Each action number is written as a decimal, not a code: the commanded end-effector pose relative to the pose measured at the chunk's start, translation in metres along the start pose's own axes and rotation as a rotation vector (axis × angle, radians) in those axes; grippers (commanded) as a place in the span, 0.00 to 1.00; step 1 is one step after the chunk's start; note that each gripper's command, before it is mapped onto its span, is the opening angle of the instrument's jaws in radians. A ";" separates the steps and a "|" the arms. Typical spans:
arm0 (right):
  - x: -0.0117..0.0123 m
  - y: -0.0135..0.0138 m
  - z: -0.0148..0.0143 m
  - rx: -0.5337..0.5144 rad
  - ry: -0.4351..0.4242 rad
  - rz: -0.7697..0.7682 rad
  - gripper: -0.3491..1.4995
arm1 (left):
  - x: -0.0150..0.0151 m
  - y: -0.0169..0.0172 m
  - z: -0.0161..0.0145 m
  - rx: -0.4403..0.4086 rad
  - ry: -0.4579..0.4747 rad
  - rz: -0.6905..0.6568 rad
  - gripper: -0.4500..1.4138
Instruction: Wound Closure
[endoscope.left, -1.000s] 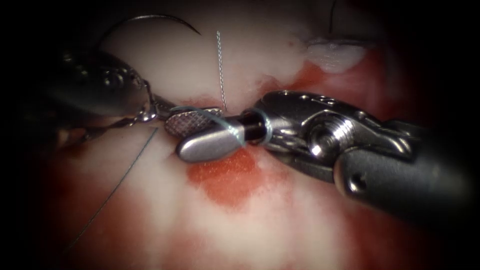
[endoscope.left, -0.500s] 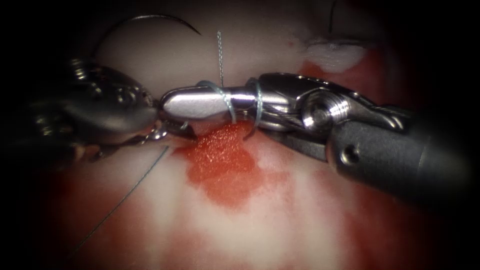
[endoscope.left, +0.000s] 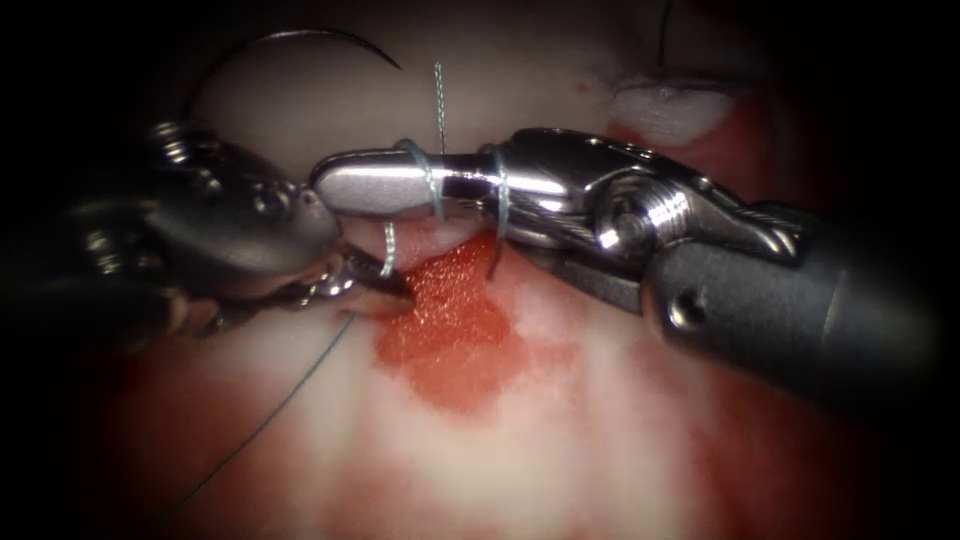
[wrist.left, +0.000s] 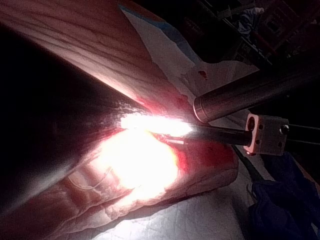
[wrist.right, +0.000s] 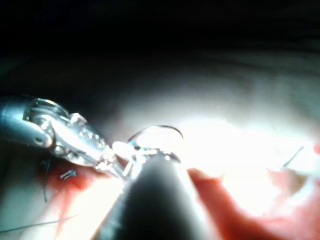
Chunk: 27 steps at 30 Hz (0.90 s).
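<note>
My right tool (endoscope.left: 335, 185) reaches in from the right with its jaws shut and nothing between them. Two turns of thread (endoscope.left: 500, 195) lie wound around them. Just below, my left tool (endoscope.left: 385, 290) has its jaws shut on the thread, which runs up to the loops and also trails down-left (endoscope.left: 270, 415) over the tissue (endoscope.left: 560, 440). The curved needle (endoscope.left: 290, 35) lies free on the pale tissue at the upper left, held by neither tool. In the right wrist view the needle (wrist.right: 156, 130) arcs beside the left tool (wrist.right: 80, 140).
A patch of red fluid (endoscope.left: 450, 335) lies under the tool tips. A short stiff thread end (endoscope.left: 438, 100) stands up behind the right tool. A white lump of tissue (endoscope.left: 668, 108) and a dark thread (endoscope.left: 664, 30) sit at the upper right.
The right tool's jaws went from open to shut, and it rose up and leftward with the loops around it. The left tool moved right and down beneath it, holding the thread.
</note>
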 end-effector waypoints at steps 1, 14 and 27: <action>0.0011 -0.0002 0.0012 -0.022 -0.020 -0.039 0.00 | -0.0012 0.0002 -0.0003 -0.005 -0.007 0.004 0.00; 0.0006 -0.0016 0.0019 -0.237 -0.242 -0.233 0.00 | -0.0011 0.0001 -0.0002 -0.005 0.007 0.017 0.00; -0.0009 -0.0033 0.0013 -0.551 -0.327 -0.318 0.48 | -0.0009 -0.0009 -0.0002 -0.022 0.078 0.054 0.00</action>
